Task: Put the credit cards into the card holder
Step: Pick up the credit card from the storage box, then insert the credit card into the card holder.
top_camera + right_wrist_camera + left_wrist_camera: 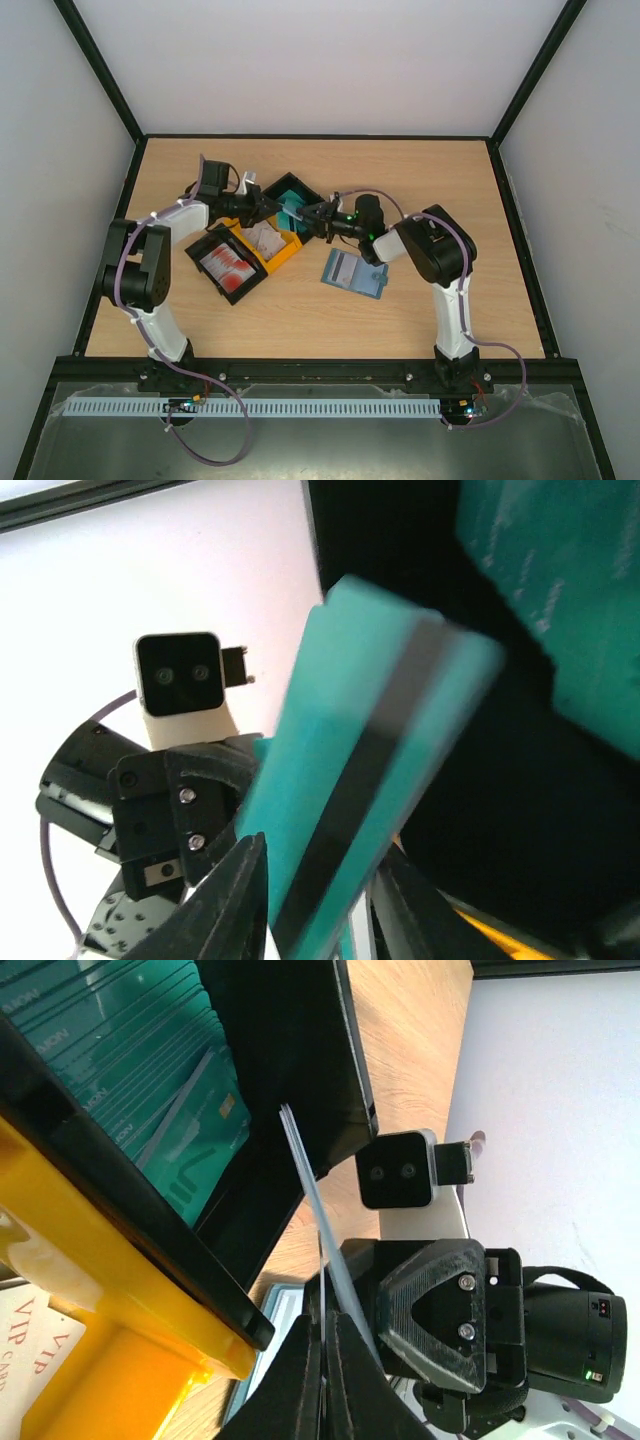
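**Operator:** What are you holding, and what could go wrong?

**Me:** My left end effector (323,1345) is clamped on the edge of a thin teal card (370,740), held above the far black tray (290,1050). My right end effector (318,865) has its jaws apart on either side of that card, and I cannot tell whether they press on it. If neither grip is firm, I think the card will twist or drop back onto the teal stack (120,1080). It looks like the right card. Other cards (230,262), printed in red, lie in the near-left black tray. The card holder (355,272) lies flat on the surface (450,200), to the near right of the trays, with nobody holding it.

**Operator:** Is any writing legible?

**Me:** "MON" repeats along the teal stack. A white card (30,1340) in the yellow tray (90,1290) reads "VIP", with a cut-off word under it. The held card's face is too blurred to read.
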Available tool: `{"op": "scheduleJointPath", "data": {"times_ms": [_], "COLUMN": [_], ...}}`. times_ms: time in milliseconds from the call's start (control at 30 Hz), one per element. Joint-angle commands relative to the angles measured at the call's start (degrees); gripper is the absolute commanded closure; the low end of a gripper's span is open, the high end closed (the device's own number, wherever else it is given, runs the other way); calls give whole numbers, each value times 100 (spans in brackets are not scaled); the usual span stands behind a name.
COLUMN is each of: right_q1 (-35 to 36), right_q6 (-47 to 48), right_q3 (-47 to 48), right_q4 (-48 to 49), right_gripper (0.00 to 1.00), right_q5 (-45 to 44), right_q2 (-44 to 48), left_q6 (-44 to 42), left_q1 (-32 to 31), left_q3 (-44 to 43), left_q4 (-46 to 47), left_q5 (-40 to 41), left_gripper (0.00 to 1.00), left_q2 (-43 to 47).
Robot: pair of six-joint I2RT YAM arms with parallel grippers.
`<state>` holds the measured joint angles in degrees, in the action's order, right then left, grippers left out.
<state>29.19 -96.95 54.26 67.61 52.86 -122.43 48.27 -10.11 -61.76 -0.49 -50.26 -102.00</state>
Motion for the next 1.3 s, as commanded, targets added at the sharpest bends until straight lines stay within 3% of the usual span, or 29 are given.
{"op": "scheduleJointPath", "data": {"times_ms": [0,133,300,467,667,1033,1200,1267], "right_q1": [-120,-150,-159,-159,-159,-144,-88,-41], "right_q6": [236,556,1490,2517,3335,4206,4026,3882], "right_q3": [117,299,455,427,70,-1436,-1962,-2128], "right_q4": [-488,-1096,-2427,-3745,-4325,-3169,-2770,-2578], "right_gripper": [70,64,62,52,42,24,24,29], "right_q5": [-193,-267,-500,-904,-1063,-33,151,191], "right_q2": [-61,23,358,1008,1964,4050,4643,4839], "left_q6": [-22,-186,-480,-790,-1209,-1397,-783,-490], "left_q1": [62,216,281,275,13,-820,-1242,-1405], "left_q3": [-187,-233,-305,-328,-513,-603,-292,-158], "left_q4": [-138,-454,-920,-1277,-1406,-1208,-341,82], "left_q5": [94,393,665,841,668,166,-119,-213], "left_gripper": [97,97,98,97,97,97,97,97], "left_q2": [-56,76,325,652,1093,1644,1910,1988]}}
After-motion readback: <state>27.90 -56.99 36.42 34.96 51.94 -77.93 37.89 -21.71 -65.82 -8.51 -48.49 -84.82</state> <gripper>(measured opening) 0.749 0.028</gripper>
